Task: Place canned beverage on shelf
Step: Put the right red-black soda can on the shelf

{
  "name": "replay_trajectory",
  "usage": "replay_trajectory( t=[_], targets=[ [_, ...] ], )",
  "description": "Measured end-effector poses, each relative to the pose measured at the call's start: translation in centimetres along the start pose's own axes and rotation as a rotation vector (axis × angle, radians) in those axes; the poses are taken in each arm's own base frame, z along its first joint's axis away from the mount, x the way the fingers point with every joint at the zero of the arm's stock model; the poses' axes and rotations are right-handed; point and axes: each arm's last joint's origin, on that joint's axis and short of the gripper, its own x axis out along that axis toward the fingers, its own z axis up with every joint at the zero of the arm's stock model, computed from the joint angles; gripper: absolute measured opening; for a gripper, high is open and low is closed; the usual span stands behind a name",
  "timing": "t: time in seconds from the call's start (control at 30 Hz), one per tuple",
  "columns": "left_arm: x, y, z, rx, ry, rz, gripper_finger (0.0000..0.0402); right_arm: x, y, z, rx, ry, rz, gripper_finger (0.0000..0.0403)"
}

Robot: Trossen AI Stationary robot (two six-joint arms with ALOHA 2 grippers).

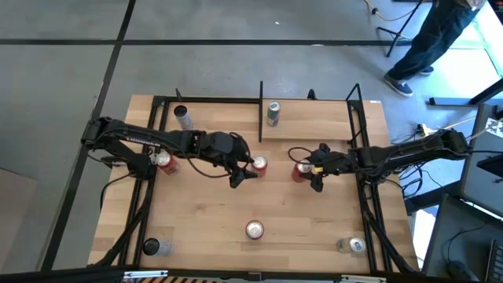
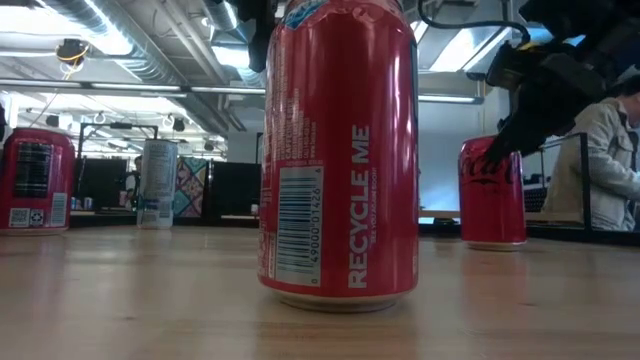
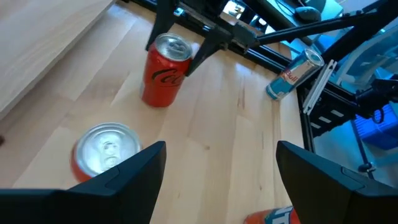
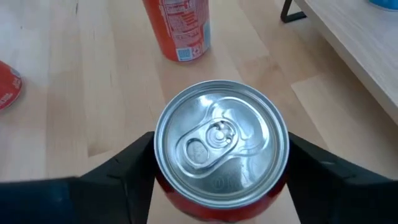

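Red can (image 4: pixel 221 152) between right gripper (image 4: pixel 217 177) fingers

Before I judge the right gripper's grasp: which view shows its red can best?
Right wrist view: the red can fills it, between the right gripper fingers. High view shows it small; low view from the side, partly covered; left wrist view, farther off.

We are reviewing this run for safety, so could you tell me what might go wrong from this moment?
The right gripper straddles a red can, fingers closed on it; an off-centre grip might tip it. The left gripper hovers open near another red can, so the arms could collide. The shelf already holds a silver can.
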Motion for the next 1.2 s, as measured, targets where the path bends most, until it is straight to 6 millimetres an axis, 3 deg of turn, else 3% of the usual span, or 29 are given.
replay_trajectory(
  t=[0.17, 0.3, 0.43, 0.57, 0.93, 1.2],
  targets=[
    [-3.2, -0.2, 2.1, 0.028, -0.075, -0.029, 0.0293, -1.7, 0.8, 3.3, -0.005, -0.061, 0.021, 0.0265],
    [-5.9, 0.5, 2.9, 0.065, -0.117, -0.008, 0.0293, -3.7, 0.1, 6.8, 0.019, -0.112, -0.029, 0.0265],
    [-8.3, 1.9, 3.6, 0.067, -0.148, 0.045, 0.0293, -5.3, -2.1, 9.7, 0.047, -0.149, -0.117, 0.0265],
    [-8.9, 3.2, 4.1, 0.111, -0.167, 0.090, 0.0293, -4.9, -5.5, 11.4, 0.063, -0.128, -0.182, 0.0265],
    [-9.1, 4.3, 4.5, 0.084, -0.177, 0.151, 0.0293, -1.2, -14.2, 12.0, 0.110, -0.061, -0.131, 0.0265],
    [-9.2, 4.4, 4.5, 0.033, -0.196, 0.189, 0.0293, 0.2, -17.4, 10.8, 0.126, 0.013, -0.154, 0.0265]
  ],
)
